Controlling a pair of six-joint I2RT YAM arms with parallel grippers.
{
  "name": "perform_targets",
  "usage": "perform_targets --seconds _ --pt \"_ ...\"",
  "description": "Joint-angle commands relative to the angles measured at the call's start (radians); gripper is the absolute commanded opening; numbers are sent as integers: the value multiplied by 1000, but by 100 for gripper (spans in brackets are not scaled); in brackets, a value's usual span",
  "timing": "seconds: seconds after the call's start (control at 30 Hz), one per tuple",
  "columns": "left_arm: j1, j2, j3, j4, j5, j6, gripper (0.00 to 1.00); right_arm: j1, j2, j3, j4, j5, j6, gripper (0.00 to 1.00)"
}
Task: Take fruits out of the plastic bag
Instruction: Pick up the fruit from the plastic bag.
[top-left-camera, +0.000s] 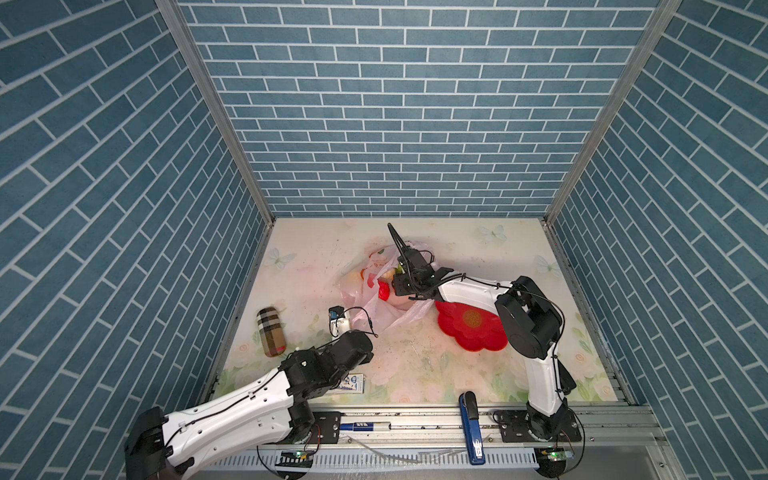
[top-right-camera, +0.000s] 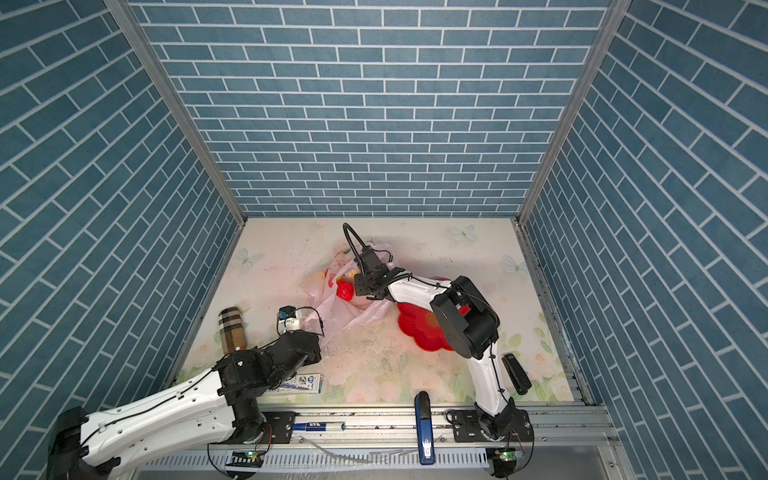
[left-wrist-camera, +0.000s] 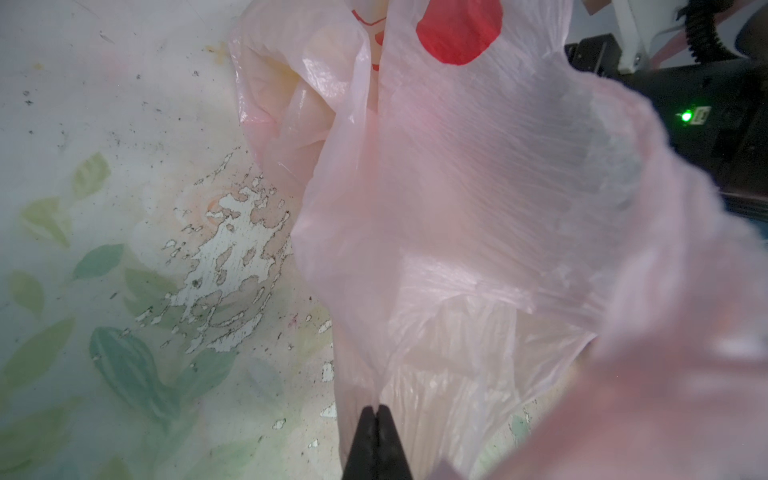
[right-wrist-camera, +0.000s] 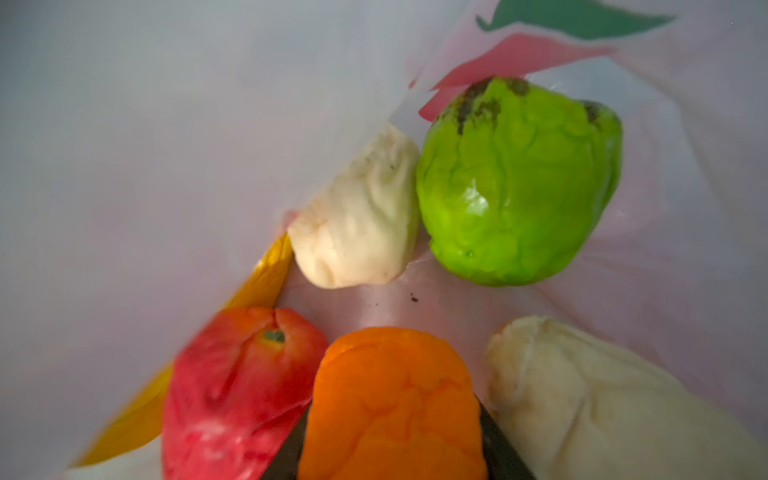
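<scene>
The thin translucent pale-pink plastic bag lies crumpled in the middle of the floral desk, just left of the red flower-shaped plate — the left gripper has its jaws pinched shut on the bag's near edge. The right gripper reaches inside the bag, jaws closed on the small orange toy fruit — the red fruit, the green fruit and two beige fruits lie around it.

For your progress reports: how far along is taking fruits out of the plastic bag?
Done: nothing; no fruit shows outside the plastic bag. In hand: left gripper pinches the bag's edge, right gripper grips the orange fruit inside. Left: it plus red fruit, green fruit, yellow fruit, two beige fruits.
</scene>
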Motion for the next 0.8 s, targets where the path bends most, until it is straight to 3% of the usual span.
perform_targets --seconds 0.0,0.4,0.77 --pt "-6 18 44 15 -56 20 3 16 -85 -38 -47 -44 -42 23" --pt "-5 76 90 54 -120 41 3 100 -268 -57 -206 -102 -104 23" --pt "-4 64 99 52 -132 62 3 112 -434 -4 -338 -114 -126 22"
